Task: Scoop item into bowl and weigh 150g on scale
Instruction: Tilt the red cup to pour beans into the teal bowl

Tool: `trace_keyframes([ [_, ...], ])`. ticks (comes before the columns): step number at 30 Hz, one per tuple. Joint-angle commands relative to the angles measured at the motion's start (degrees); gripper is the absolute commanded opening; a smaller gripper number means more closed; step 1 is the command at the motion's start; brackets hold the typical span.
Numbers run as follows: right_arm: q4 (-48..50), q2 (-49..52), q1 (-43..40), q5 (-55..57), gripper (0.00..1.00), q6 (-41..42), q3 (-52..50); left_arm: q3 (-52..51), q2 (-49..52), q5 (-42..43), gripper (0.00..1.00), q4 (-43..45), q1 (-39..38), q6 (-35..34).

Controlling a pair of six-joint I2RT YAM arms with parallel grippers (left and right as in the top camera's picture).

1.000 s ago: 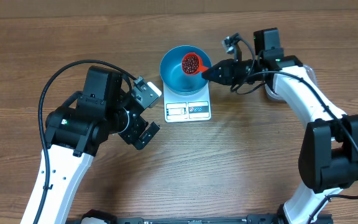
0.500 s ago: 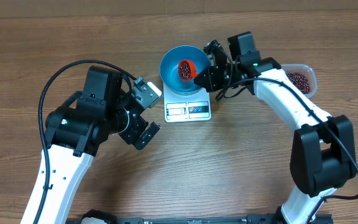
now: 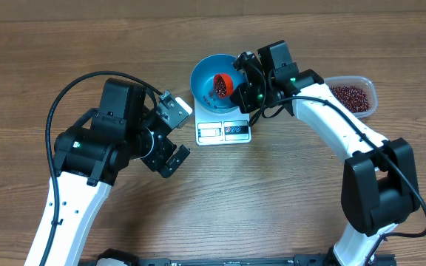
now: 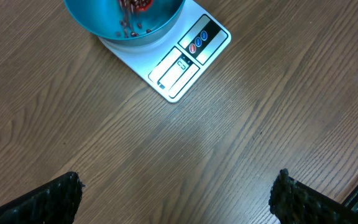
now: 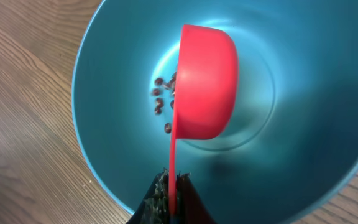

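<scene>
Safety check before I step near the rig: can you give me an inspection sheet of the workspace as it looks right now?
Surface: wooden table, no spilled beans seen on it.
Job's things: blue bowl sits on the white scale; red scoop is tipped over the bowl, with a few beans in the bowl beneath it; clear tub with more beans stands to the right.
Clutter: nothing seen.
Grippers: left end effector open, empty, apart from the scale; right end effector shut on the scoop's handle.
Cables: black cable loops beside the left arm.
Surroundings: nothing seen.
</scene>
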Motion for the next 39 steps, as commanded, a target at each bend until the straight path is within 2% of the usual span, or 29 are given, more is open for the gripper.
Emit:
trace_keyframes([
  [1,-0.1,-2.1,0.9,2.6,0.04,-1.6,2.4,1.3,0.1,0.3,1.00,0.2,0.1,-0.6],
  [39,-4.8,-4.8,1.9,10.6,0.04,-6.6,2.9,1.3,0.1,0.3,1.00,0.2,0.1,-0.6],
])
